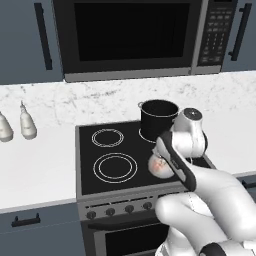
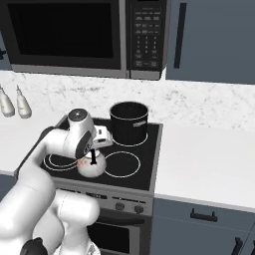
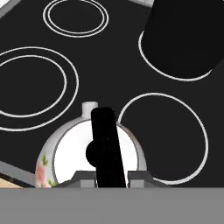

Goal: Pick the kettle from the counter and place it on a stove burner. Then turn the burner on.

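A kitchen run of dark blue-grey cabinets and a plain white counter (image 2: 209, 164) frames a black glass cooktop (image 1: 90, 175), with a microwave (image 1: 130, 35) hung above a marbled backsplash; the white arm reaches in over the glass. On the smooth, glossy surface the heating zones are only drawn rings: the stove burner (image 1: 115, 167), a large double circle at the front left; a smaller double ring (image 1: 107, 137) behind it; a single thin ring (image 3: 162, 135) at the front right. A tall black cylindrical pot (image 1: 159, 120) with side handles stands at the back right; two pale bottle-shaped shakers (image 1: 27, 125) wait on the counter to the left.

The kettle (image 3: 89, 153), small, round and cream-white with reddish flowers and a stubby spout, hangs over the front of the cooktop, between the large burner and the single ring; whether its base touches the glass cannot be told. The gripper (image 3: 111, 177) holds it from above, fingers pinched narrow on the thin black arched handle (image 3: 105, 144).

The risks, as they appear: the kettle sits off to the side of the large double ring, so a release here would probably leave it off-centre; the slim handle could pivot in so narrow a pinch and swing the round body; the front edge lies near, so a slide on slick glass might carry it off.
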### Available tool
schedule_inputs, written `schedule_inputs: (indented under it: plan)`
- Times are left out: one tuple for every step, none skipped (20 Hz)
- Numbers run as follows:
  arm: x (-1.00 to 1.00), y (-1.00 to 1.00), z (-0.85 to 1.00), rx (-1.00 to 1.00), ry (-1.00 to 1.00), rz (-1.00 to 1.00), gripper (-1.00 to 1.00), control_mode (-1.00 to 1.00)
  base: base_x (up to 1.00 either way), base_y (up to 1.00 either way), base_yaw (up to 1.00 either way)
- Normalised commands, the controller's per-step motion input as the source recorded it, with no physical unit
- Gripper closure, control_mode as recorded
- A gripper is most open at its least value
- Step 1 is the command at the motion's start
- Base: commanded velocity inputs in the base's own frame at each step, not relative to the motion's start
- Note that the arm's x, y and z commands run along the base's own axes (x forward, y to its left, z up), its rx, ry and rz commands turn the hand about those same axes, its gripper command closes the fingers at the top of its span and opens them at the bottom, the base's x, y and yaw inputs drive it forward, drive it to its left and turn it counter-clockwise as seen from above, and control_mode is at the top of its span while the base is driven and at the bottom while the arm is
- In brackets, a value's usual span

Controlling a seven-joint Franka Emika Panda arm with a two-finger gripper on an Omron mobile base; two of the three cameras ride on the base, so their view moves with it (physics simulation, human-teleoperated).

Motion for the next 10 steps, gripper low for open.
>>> schedule_inputs:
  plan:
    - [0.24,0.85,0.00,0.00,-0.03,0.00,1.00,-1.00,0.00,0.00,0.00]
    - [0.26,0.86,0.00,0.00,-0.04,0.00,1.00,-1.00,0.00,0.00,0.00]
    - [0.25,0.83,0.00,0.00,-0.04,0.00,1.00,-1.00,0.00,0.00,0.00]
    - [0.26,0.78,0.04,0.00,-0.05,0.00,1.00,-1.00,0.00,0.00,0.00]
    - [0.21,0.68,0.13,0.00,-0.04,0.00,1.00,-1.00,0.00,0.00,0.00]
    - [0.14,0.60,0.12,0.00,-0.04,0.00,1.00,-1.00,0.00,0.00,0.00]
    - [0.06,0.51,0.10,0.00,0.00,0.00,1.00,-1.00,0.00,0.00,0.00]
    - [0.01,0.44,0.01,0.00,-0.01,0.00,1.00,-1.00,0.00,0.00,0.00]
    - [0.09,0.41,0.00,0.00,-0.05,0.00,1.00,-1.00,0.00,0.00,0.00]
    - [0.13,0.41,0.06,0.00,-0.03,0.00,1.00,-1.00,0.00,0.00,0.00]
